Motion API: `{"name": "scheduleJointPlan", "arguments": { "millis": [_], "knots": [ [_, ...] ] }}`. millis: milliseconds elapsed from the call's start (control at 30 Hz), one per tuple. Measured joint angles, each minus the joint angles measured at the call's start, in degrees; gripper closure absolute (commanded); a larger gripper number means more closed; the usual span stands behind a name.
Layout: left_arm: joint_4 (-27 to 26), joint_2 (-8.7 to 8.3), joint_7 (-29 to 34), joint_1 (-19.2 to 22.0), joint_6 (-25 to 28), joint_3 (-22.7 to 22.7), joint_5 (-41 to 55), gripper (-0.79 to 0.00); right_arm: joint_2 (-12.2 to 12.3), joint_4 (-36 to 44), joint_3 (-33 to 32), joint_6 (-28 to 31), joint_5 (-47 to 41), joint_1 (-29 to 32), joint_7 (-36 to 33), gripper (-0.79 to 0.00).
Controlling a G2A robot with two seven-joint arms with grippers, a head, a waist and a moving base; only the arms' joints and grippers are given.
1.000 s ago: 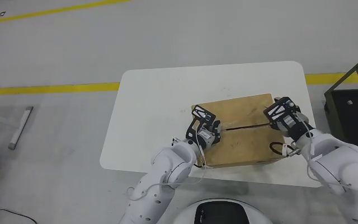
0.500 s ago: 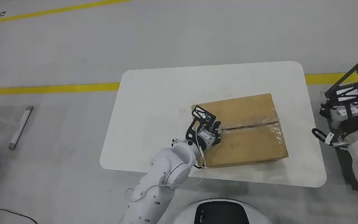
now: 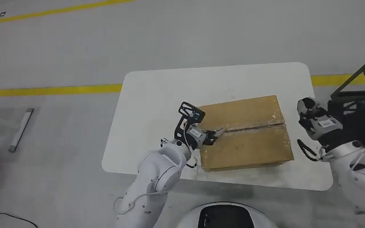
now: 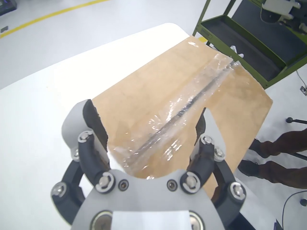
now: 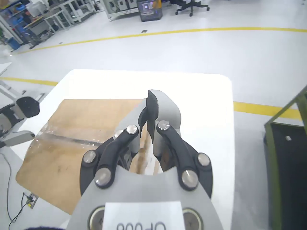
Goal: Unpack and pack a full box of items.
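A closed cardboard box (image 3: 245, 132) lies on the right half of the white table (image 3: 159, 114), its top seam sealed with clear tape (image 4: 182, 111). My left gripper (image 3: 212, 135) hovers open at the box's left end, its fingers (image 4: 94, 125) on either side of the tape seam; in the left wrist view the gripper (image 4: 148, 120) has the box (image 4: 148, 89) right under it. My right gripper (image 5: 150, 104) is shut with nothing in it. It is just off the box's right end, and in the top view the gripper (image 3: 308, 107) sits over the table's right edge.
A green metal cart (image 4: 239, 37) with dark shelves stands on the floor close to the table's right side, next to my right arm. The table's left half (image 4: 48, 96) is bare. A yellow line (image 3: 57, 90) runs across the floor behind.
My right arm left the box's right end, swung out past the table, and is back beside that end. My left gripper rose a little and opened at the box's left end.
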State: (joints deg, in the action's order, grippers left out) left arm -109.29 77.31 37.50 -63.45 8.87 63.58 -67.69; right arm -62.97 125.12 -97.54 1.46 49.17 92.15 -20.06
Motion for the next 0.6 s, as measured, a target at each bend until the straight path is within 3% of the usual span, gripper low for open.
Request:
{"name": "scheduleJointPlan", "arguments": {
  "millis": [300, 467, 600],
  "knots": [
    [-4.15, -1.37, 1.30, -5.19, -3.00, 9.79, -2.41, -0.785, -1.02, -3.40, 15.78, 2.43, 10.70, -5.45, 6.53, 0.000],
    [-4.35, -1.61, 1.37, -5.61, -2.74, 10.94, -2.60, -0.785, -1.60, -7.60, 23.30, 1.63, 20.77, -9.86, 5.34, 0.000],
    [-4.23, -1.63, 1.18, -5.42, -2.68, 10.47, -2.79, -0.785, -2.08, -10.68, 26.08, 0.05, 22.83, -11.38, 4.45, 0.000]
  ]
}}
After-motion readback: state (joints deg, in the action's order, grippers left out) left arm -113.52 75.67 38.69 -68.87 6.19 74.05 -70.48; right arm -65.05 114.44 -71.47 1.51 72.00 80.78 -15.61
